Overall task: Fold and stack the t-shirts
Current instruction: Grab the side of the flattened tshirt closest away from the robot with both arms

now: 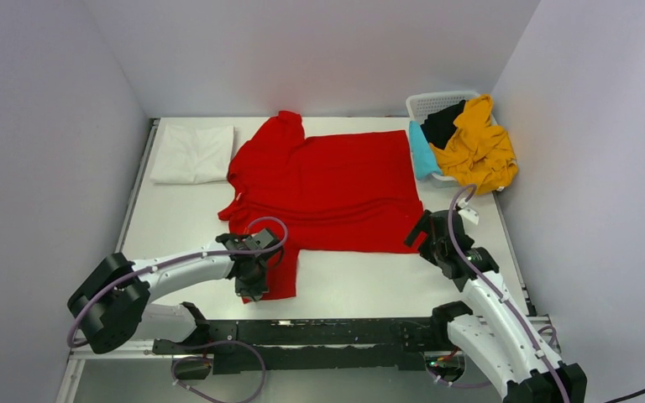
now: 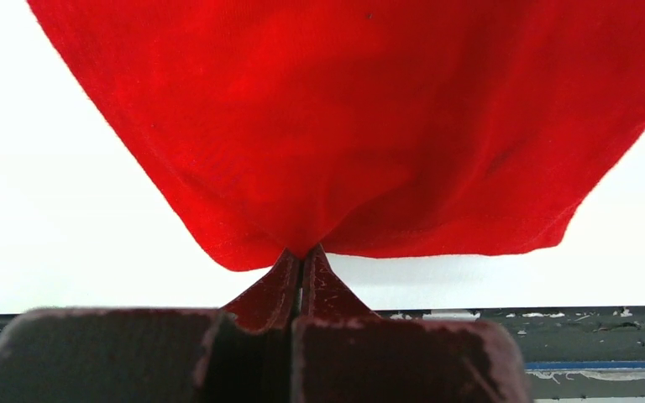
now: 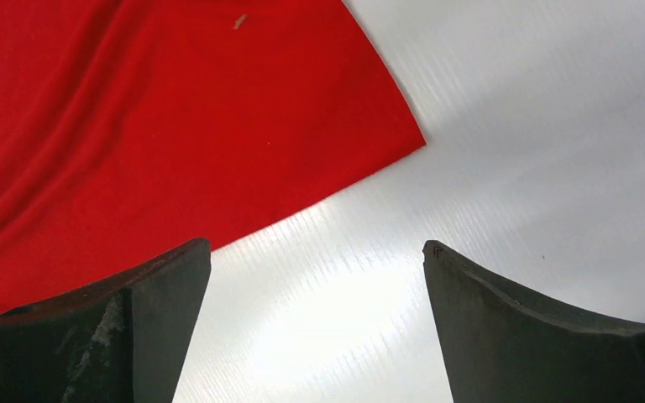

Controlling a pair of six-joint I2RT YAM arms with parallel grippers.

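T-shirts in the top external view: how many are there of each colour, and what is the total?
red t-shirt: 1
white t-shirt: 1
mustard-yellow t-shirt: 1
teal t-shirt: 1
black t-shirt: 1
Total: 5

The spread t-shirt (image 1: 336, 189) lies between the folded t-shirt (image 1: 193, 154) and basket (image 1: 433, 104).
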